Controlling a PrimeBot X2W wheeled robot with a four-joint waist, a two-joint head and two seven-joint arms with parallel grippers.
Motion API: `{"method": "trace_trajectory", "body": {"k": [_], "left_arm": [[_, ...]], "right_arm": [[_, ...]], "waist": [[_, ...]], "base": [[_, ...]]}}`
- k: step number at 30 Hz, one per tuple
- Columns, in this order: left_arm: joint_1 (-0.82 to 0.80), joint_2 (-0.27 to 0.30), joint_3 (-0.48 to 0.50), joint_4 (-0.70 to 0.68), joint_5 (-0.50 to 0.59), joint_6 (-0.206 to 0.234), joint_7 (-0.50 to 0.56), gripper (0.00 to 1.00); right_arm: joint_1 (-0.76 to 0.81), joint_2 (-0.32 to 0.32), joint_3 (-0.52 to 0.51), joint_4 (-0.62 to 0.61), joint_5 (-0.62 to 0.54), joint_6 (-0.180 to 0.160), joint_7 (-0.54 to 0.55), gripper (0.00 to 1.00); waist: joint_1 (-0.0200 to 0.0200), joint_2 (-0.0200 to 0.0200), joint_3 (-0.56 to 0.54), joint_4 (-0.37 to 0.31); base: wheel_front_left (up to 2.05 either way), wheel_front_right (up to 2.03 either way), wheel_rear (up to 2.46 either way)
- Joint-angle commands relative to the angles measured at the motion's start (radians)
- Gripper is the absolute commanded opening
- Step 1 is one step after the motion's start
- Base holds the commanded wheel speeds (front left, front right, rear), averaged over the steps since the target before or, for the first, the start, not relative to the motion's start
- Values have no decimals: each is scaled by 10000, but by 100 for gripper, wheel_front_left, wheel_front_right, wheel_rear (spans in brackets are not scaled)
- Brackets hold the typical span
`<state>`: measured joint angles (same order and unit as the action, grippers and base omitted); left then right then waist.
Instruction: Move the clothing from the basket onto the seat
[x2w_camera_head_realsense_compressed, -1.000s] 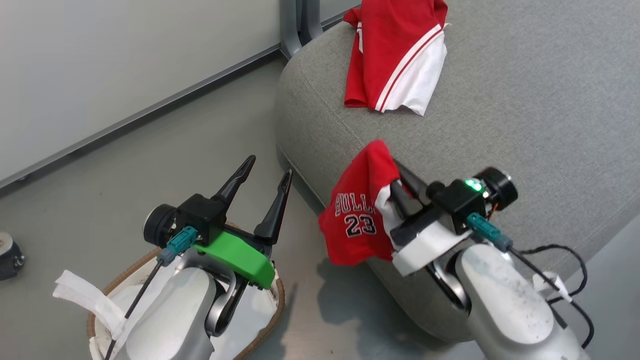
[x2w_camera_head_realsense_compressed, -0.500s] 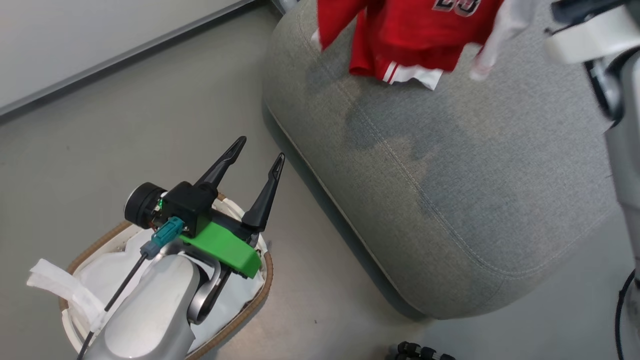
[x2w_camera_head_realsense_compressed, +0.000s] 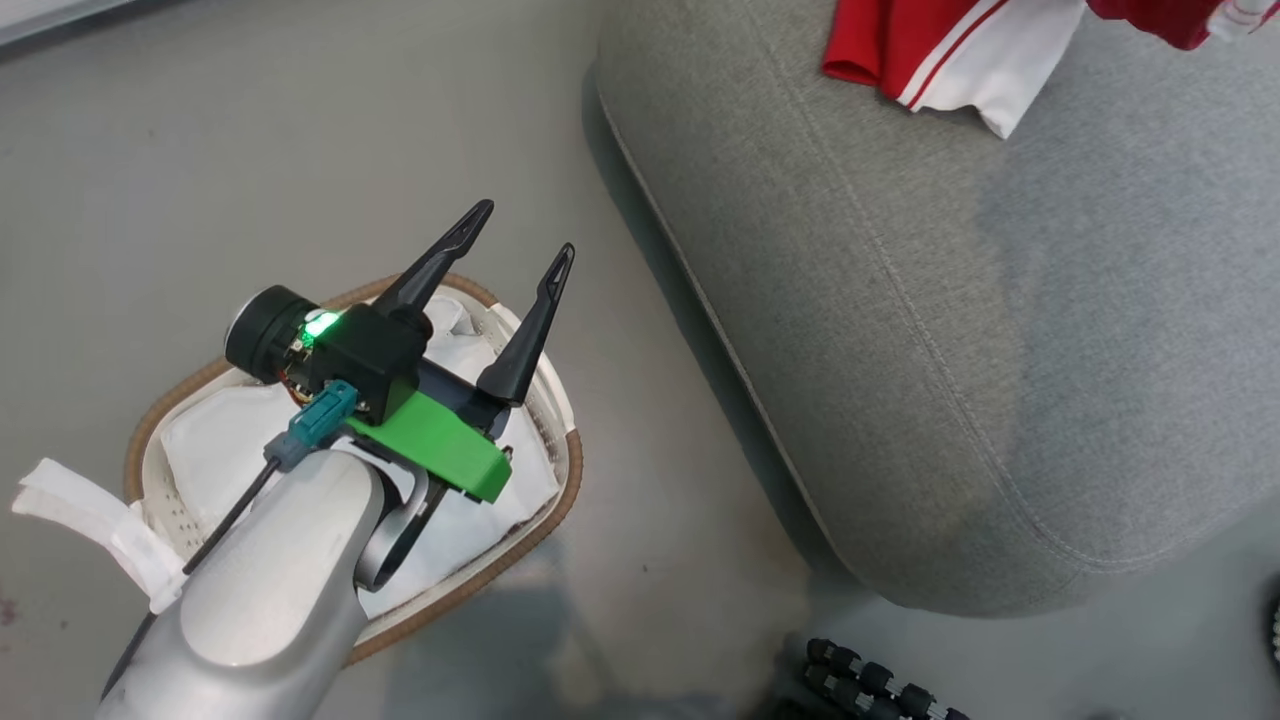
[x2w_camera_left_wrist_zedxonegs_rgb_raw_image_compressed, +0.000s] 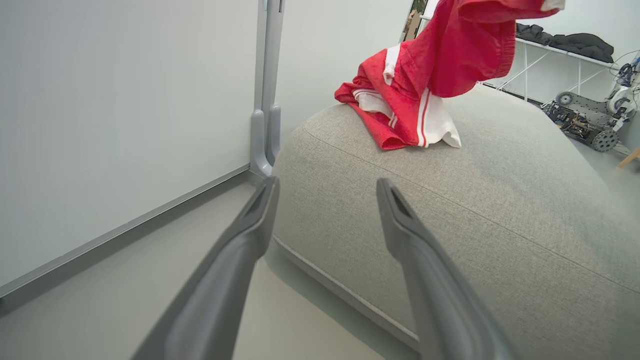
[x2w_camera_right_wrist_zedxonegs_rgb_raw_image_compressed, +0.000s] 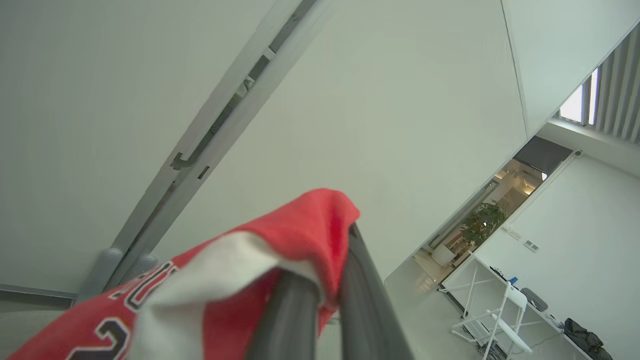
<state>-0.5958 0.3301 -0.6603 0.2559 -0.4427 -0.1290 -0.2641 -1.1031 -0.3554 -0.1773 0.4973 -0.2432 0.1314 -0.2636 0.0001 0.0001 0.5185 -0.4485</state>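
1. Right pincer (x2w_camera_right_wrist_zedxonegs_rgb_raw_image_compressed: 325, 260) is clamped shut on a red jersey (x2w_camera_right_wrist_zedxonegs_rgb_raw_image_compressed: 310, 220), with a fold of red and white cloth pinched between its two dark fingers. White lettering and a numeral, both edged in black, show on the part that droops to the lower left of the right wrist view.
2. Left pincer (x2w_camera_head_realsense_compressed: 526, 228) holds nothing. Its jaws are spread wide, and it hovers above the basket (x2w_camera_head_realsense_compressed: 572, 470) with its fingers pointing toward the seat (x2w_camera_head_realsense_compressed: 950, 350).
3. The basket stands on the floor (x2w_camera_head_realsense_compressed: 300, 150) just beside the seat's rounded edge, and a plain white sheet (x2w_camera_head_realsense_compressed: 220, 450) lies in it.
4. In the left wrist view, the jersey hangs in the air over the far end of the seat, above a second red garment (x2w_camera_left_wrist_zedxonegs_rgb_raw_image_compressed: 400, 120) with a white panel and striped trim. That garment lies crumpled on top of the seat, near the corner by the wall (x2w_camera_left_wrist_zedxonegs_rgb_raw_image_compressed: 125, 100). Whether the hanging jersey touches it cannot be told.
5. In the head view, the second red garment lies on the seat at the top edge, well apart from the basket.
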Motion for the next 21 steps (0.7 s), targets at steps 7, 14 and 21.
{"method": "trace_trajectory", "body": {"k": [7,14,21], "left_arm": [[-803,269,-354,-177,-27,-29,-4,100],[-987,218,-515,-117,-86,-29,-4,100],[-803,45,-629,16,-162,-29,-4,100]], "right_arm": [[511,753,-1504,1462,-850,-16,-9,0],[1187,1255,-2611,2304,-1522,-16,-10,40],[2083,1614,-2774,1968,-1313,-15,-10,100]], "waist": [[-1,-1,1554,1008],[-1,-1,1686,1078],[-1,-1,1053,841]], "base": [[0,0,0],[0,0,0],[0,0,0]]}}
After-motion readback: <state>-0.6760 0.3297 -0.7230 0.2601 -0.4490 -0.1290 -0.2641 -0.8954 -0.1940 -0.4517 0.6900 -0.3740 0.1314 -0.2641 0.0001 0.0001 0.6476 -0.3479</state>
